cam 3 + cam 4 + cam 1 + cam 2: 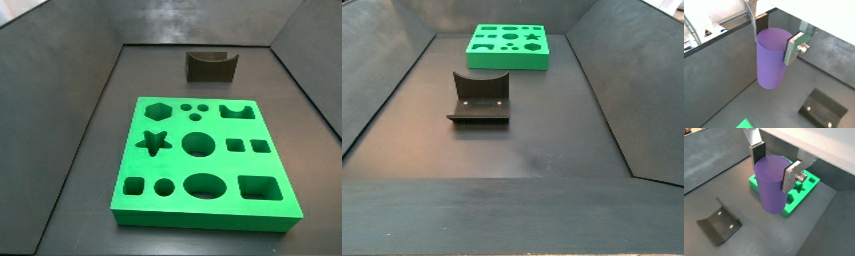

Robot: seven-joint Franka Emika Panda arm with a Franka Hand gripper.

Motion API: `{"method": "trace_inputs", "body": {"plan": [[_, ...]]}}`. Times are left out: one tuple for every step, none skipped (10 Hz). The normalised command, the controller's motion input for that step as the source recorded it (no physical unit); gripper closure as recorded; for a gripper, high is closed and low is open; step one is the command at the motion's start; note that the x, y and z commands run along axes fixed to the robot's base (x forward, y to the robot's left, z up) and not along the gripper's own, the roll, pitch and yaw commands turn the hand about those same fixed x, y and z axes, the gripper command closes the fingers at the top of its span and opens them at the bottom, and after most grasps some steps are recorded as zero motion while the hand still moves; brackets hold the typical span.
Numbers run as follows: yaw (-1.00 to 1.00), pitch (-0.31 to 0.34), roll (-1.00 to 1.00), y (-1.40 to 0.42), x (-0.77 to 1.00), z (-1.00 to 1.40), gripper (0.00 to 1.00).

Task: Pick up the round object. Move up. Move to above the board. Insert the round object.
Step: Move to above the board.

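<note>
Round object (772, 59): purple cylinder, clamped between gripper (774, 37) fingers, lifted clear of floor.
Wrist views: board (808, 184) behind cylinder; fixture (719, 220) below.
Side views: gripper absent; board holes empty.
Remaining: travel over board, insertion.

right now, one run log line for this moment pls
phase: carry | gripper: jaws shut on tall purple cylinder, lifted off floor | green slab with cut-out holes: empty | dark fixture: floor

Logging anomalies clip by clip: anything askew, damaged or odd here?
Nothing stands out. The end effector holds the purple cylinder upright above the floor; the green board lies flat, holes empty, and the fixture stands undisturbed.
</note>
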Motion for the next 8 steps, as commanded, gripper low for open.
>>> {"method": "trace_inputs", "body": {"plan": [[0.0,0.073,0.01,-1.0,0.14,0.07,1.0],[0.01,0.087,0.0,-1.0,0.15,0.07,1.0],[0.01,0.101,-0.01,-1.0,0.17,0.08,1.0],[0.01,0.112,0.0,-1.0,0.17,0.09,1.0],[0.01,0.123,0.0,-1.0,0.19,0.09,1.0],[0.01,0.136,0.01,-0.86,0.2,0.09,1.0],[0.01,0.133,0.01,-0.57,0.16,0.07,1.0],[0.01,0.12,0.02,-0.33,0.12,0.05,1.0]]}}
